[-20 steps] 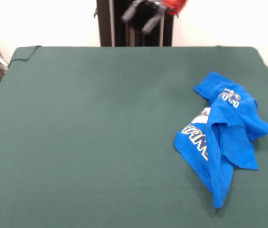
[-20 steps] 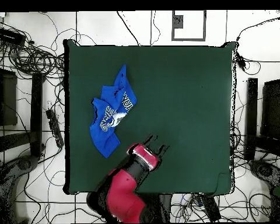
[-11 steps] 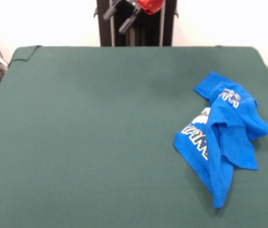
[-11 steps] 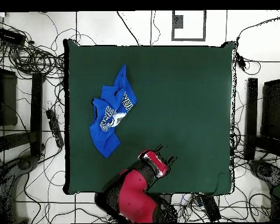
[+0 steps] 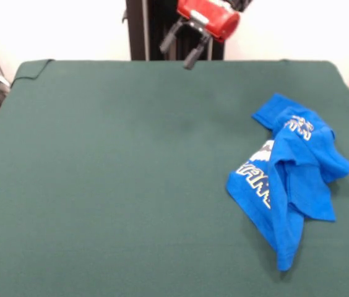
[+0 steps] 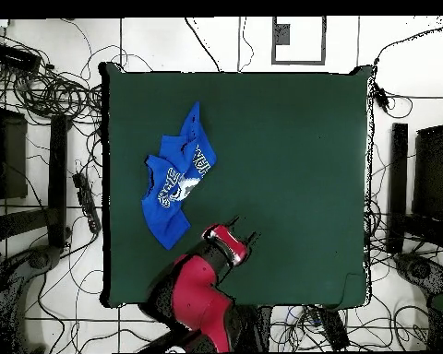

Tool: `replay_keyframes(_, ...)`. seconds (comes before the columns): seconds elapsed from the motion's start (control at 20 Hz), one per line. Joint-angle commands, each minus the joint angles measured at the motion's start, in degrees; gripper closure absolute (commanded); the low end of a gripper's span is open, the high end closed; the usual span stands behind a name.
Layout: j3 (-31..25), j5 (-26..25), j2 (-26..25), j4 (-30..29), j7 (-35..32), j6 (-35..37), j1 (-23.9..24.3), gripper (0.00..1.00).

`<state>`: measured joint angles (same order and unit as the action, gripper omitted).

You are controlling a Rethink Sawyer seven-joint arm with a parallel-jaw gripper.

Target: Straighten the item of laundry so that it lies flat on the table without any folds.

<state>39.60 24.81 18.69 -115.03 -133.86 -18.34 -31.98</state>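
The item of laundry (image 5: pixel 286 179) is a bright blue T-shirt with white lettering, crumpled and folded over itself on the right side of the green table (image 5: pixel 119 161). From overhead the item of laundry (image 6: pixel 177 175) lies on the left part of the table (image 6: pixel 290 157). My gripper (image 5: pixel 179 52) hangs open and empty above the table's far edge, its red wrist behind it. In the overhead view the gripper (image 6: pixel 243 229) is just to the right of the shirt's lower end, apart from it.
A black column (image 5: pixel 138 28) stands behind the far edge. The cloth's far left corner (image 5: pixel 33 67) is turned up. Cables (image 6: pixel 50 88) and dark equipment (image 6: pixel 433 175) surround the table on the floor.
The gripper has come down and shifted right in the front view, nearer the shirt's end seen from overhead. The shirt has not moved.
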Motion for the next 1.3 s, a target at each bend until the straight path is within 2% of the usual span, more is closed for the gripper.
replay_keyframes(0.05, -13.4, 4.0, -4.5, 10.3, -6.9, 9.2, 0.4, 0.0)
replay_keyframes(0.3, -15.0, 6.2, -6.2, 13.5, -7.3, 10.0, 0.2, 0.0)
replay_keyframes(0.65, -12.6, 16.0, -11.8, 18.5, -9.6, 14.1, -5.4, 0.0)
replay_keyframes(1.05, -11.8, 24.4, -16.8, 22.5, -11.4, 17.2, -9.3, 0.0)
replay_keyframes(1.3, -17.3, 21.8, -13.5, 22.5, -10.7, 15.7, -6.1, 0.0)
